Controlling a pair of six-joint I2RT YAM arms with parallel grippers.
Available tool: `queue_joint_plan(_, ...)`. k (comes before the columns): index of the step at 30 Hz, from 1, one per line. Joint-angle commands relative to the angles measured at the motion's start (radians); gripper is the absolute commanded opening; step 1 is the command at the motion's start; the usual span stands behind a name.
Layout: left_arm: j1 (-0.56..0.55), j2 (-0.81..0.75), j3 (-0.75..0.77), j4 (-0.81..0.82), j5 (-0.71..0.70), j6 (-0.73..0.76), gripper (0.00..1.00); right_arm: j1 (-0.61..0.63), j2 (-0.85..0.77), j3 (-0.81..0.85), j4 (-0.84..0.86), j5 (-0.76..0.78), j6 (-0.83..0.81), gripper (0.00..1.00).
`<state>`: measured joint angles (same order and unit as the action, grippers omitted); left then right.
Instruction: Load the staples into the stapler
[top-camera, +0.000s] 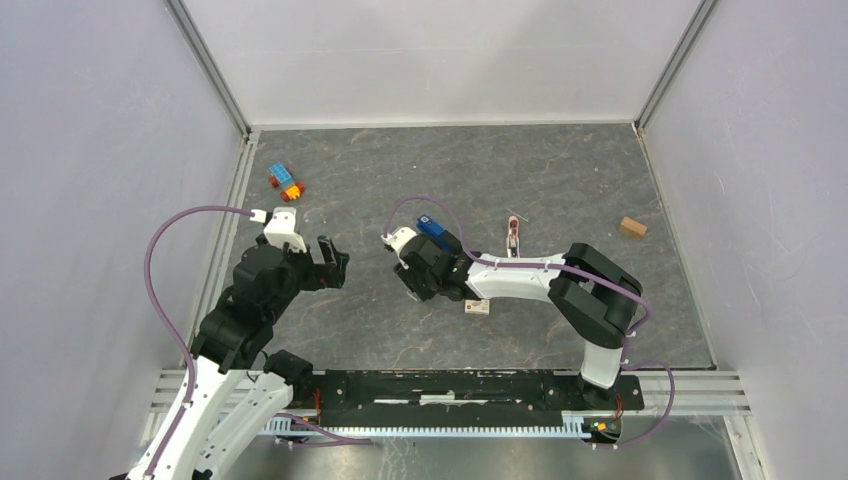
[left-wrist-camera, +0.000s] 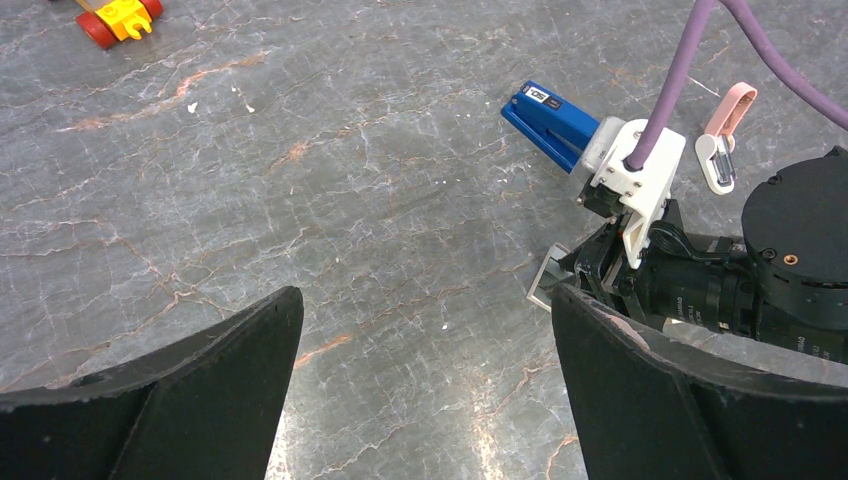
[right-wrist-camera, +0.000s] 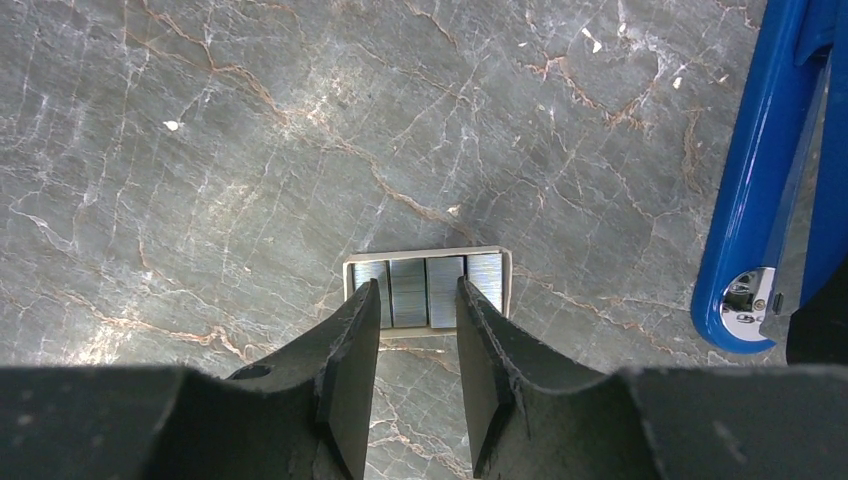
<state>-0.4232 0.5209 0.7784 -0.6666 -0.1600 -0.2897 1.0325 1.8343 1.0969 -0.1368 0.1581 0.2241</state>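
In the middle of the bench (top-camera: 560, 170): your right arm (top-camera: 520, 275) reaches in low from the right side. Its wrist bends so the right pincer (right-wrist-camera: 416, 290) points down at the bench.
Left arm: your left arm (top-camera: 245, 300) is folded up on the left. The left pincer (top-camera: 335, 262) hangs above the bench and faces the right one.
Stapler: the blue stapler (top-camera: 432, 229) lies flat just beside the right wrist, on its far side.
Staples: the staples (right-wrist-camera: 484, 280) are silver strips in a small white tray (right-wrist-camera: 507, 290), right under the right pincer.
Around: a pink-and-white piece (top-camera: 513, 235), a tan block (top-camera: 632, 227) and toy bricks (top-camera: 286, 182) lie well apart from the tray.
Right pincer: its fingers (right-wrist-camera: 350, 340) are a little apart, one on each side of the middle strips. Nothing is clamped between them. You cannot tell if the tips touch the strips.
Left pincer: wide apart, holding nothing.
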Motion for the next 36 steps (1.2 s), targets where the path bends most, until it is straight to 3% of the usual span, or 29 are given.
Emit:
queue_joint_plan(1,-0.001,0.002,-0.004,0.026,-0.014,0.005,1.0,0.004,0.011,-0.007,0.012,-0.026,0.017,0.39)
queue_joint_plan(17,0.0,0.009,-0.013,0.037,-0.005,-0.008,1.0,0.002,-0.019,0.008,0.008,-0.035,0.01,0.3)
queue_joint_plan(20,0.0,0.052,-0.033,0.047,0.03,-0.096,1.0,0.003,-0.029,0.007,0.0,-0.001,0.002,0.32)
queue_joint_plan(27,0.001,0.213,-0.156,0.176,0.324,-0.382,0.99,0.002,-0.035,0.027,-0.032,0.043,-0.026,0.35)
queue_joint_plan(36,0.051,0.19,-0.297,0.245,0.364,-0.488,0.82,0.003,-0.077,0.017,-0.023,0.043,-0.039,0.36)
